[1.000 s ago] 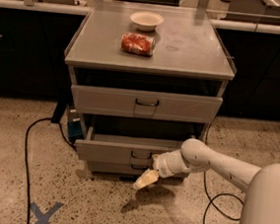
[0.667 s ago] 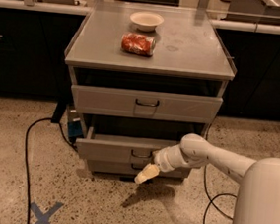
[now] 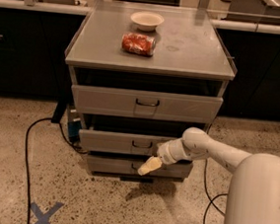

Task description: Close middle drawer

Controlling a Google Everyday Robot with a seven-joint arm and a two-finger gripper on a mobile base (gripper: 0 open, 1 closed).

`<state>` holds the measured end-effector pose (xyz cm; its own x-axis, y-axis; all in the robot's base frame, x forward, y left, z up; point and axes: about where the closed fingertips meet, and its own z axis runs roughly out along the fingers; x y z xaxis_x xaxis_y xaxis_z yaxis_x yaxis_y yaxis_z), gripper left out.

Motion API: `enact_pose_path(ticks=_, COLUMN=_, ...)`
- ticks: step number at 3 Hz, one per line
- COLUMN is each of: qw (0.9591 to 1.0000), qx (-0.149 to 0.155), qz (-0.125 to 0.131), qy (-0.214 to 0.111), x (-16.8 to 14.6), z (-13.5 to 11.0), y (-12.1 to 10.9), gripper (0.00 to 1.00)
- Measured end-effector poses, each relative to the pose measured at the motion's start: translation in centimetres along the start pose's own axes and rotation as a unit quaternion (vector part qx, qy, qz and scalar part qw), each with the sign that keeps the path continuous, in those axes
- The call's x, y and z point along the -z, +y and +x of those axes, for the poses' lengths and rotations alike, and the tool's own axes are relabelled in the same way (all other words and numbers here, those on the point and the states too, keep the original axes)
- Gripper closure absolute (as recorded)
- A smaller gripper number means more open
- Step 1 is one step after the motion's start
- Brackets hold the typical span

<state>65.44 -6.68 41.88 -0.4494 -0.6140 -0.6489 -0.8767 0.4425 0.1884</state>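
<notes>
The middle drawer (image 3: 112, 142) is the low-fronted grey drawer with a small dark wire handle (image 3: 142, 144) at its centre. It sticks out a short way from the grey cabinet (image 3: 196, 45), with a dark gap above it. My gripper (image 3: 149, 166) is open and empty. It sits just below and right of the handle, against the lower edge of the drawer's front and in front of the bottom drawer (image 3: 110, 164). My white arm (image 3: 210, 151) reaches in from the right.
The taller top drawer (image 3: 106, 101) also stands slightly out. A white bowl (image 3: 147, 20) and a red can (image 3: 138, 44) lie on the cabinet top. A black cable (image 3: 28, 143) runs over the floor at left. A blue X (image 3: 45, 215) is taped on the floor.
My gripper has moved forward against the middle drawer's front. The drawer has slid a little way into the cabinet.
</notes>
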Motion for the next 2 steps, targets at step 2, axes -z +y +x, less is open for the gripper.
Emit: enact_pose_path(ticks=2, qw=0.9992, qx=0.011, qz=-0.036, qy=-0.017, x=-1.3, z=-0.9, y=-1.16, gripper=0.0)
